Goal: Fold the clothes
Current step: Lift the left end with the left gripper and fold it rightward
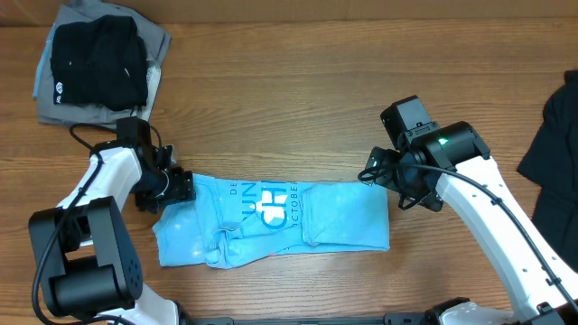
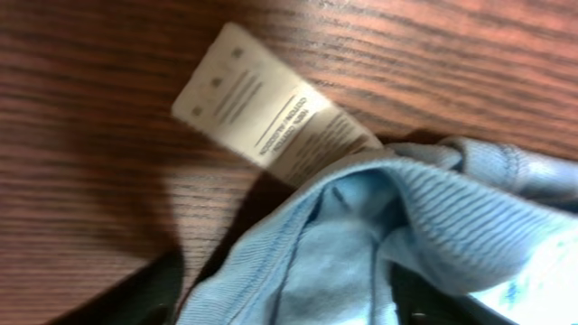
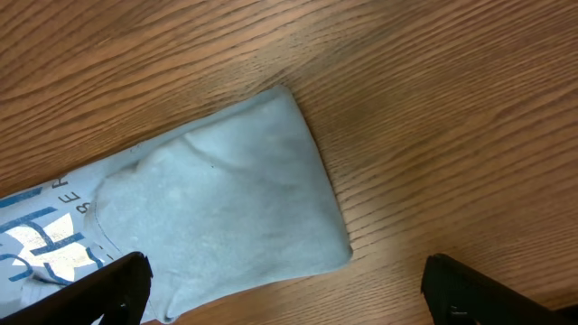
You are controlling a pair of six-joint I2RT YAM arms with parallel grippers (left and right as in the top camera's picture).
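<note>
The light blue T-shirt (image 1: 271, 221) lies folded into a long band across the middle of the table, white and blue lettering up. My left gripper (image 1: 178, 187) is at its left end, closing on a bunched ribbed edge of the T-shirt (image 2: 361, 244); a white care label (image 2: 271, 117) sticks out onto the wood. My right gripper (image 1: 377, 173) is open and empty just above the shirt's upper right corner. In the right wrist view the shirt's end (image 3: 226, 199) lies flat between the spread fingers (image 3: 289, 289).
A stack of black and grey folded garments (image 1: 95, 63) sits at the back left. A large dark garment (image 1: 555, 153) lies at the right edge. Bare wooden table (image 1: 289, 90) lies behind the shirt.
</note>
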